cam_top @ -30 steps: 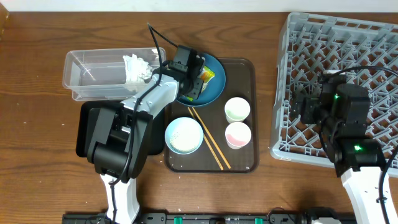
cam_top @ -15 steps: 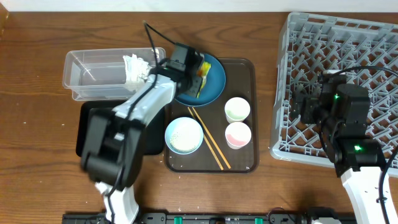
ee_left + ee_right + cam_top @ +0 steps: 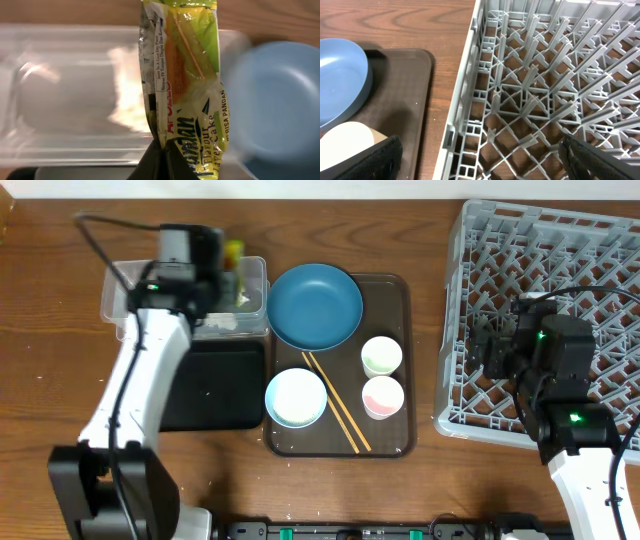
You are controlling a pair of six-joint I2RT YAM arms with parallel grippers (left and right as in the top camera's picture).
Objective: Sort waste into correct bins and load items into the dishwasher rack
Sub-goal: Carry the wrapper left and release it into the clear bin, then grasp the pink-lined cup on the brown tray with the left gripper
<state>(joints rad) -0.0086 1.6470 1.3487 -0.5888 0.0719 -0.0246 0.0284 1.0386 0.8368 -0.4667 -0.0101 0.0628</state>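
Observation:
My left gripper (image 3: 232, 268) is shut on the yellow-green-orange snack wrapper (image 3: 186, 80) and holds it above the right end of the clear plastic tub (image 3: 140, 295); the wrapper shows as a yellow patch in the overhead view (image 3: 234, 252). Crumpled white tissue (image 3: 222, 318) lies in the tub, partly hidden by the arm. The black tray (image 3: 212, 385) lies in front of the tub. The dark blue plate (image 3: 314, 306), pale blue bowl (image 3: 296, 397), green cup (image 3: 381, 356), pink cup (image 3: 383, 396) and chopsticks (image 3: 335, 404) sit on the brown serving tray (image 3: 395, 442). My right gripper (image 3: 480, 155) hangs open over the grey rack (image 3: 600, 250).
The rack's left wall (image 3: 462, 115) stands just right of the brown tray (image 3: 415, 80). In the right wrist view the blue plate (image 3: 340, 82) and a cup rim (image 3: 345, 145) show at the left. Bare wood surrounds the trays.
My left gripper has lifted the wrapper off the blue plate and carried it left to above the clear tub. The plate now lies bare. The right arm has not moved.

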